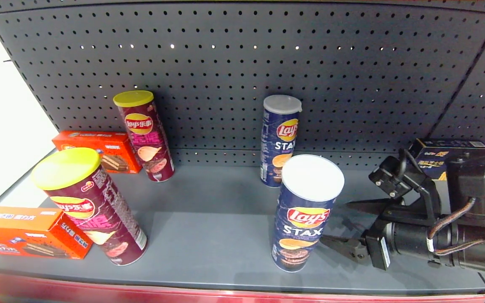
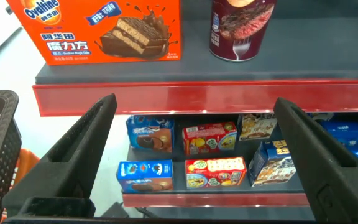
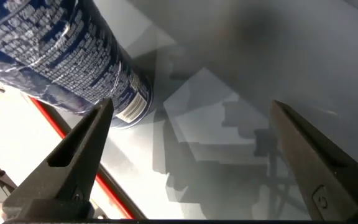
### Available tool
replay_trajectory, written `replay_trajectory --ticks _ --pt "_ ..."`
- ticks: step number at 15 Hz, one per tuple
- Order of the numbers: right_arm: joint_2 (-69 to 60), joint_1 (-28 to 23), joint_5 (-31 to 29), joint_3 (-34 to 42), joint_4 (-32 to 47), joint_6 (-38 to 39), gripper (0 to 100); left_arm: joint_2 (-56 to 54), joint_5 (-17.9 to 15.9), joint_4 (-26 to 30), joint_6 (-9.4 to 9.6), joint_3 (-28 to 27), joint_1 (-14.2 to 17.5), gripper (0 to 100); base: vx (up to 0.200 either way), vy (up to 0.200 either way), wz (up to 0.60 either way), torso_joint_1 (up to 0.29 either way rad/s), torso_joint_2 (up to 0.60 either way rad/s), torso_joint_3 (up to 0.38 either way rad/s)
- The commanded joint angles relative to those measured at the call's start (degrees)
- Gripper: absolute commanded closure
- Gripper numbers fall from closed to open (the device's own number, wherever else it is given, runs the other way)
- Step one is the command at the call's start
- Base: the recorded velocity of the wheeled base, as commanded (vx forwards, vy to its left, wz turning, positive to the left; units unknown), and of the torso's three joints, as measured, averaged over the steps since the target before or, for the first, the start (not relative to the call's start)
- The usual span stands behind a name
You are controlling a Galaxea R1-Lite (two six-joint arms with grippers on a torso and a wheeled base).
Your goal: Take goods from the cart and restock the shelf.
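Blue chip can [image 1: 305,214] stands upright near the front edge of the shelf [image 1: 209,235], with its long axis vertical and its white lid up. Right gripper [image 1: 336,222] slants downward just beside it, toward the shelf's right end. Its jaws are spread wide and the can is not between them. The right arm is nearer. Left gripper [image 2: 194,102] sits out in front of the front edge, jaws spread, empty. Any retraction should avoid tipping the can.

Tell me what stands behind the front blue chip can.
A second blue can with a pale lid stands behind it, by the pegboard wall. The front blue can hides that can's lower right part and the shelf between them.
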Motion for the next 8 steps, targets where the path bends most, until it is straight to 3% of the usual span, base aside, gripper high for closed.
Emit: replay_trajectory --ticks 1,8 --pt "0.5 0.2 0.0 -0.4 0.0 0.0 0 0.1 0.0 0.0 -0.04 0.0 0.0 0 0.0 0.0 0.0 0.0 0.0 0.0" --pt "1.4 1.0 0.0 -0.6 0.0 0.0 0 0.1 0.0 0.0 -0.04 0.0 0.0 0 0.0 0.0 0.0 0.0 0.0 0.0"
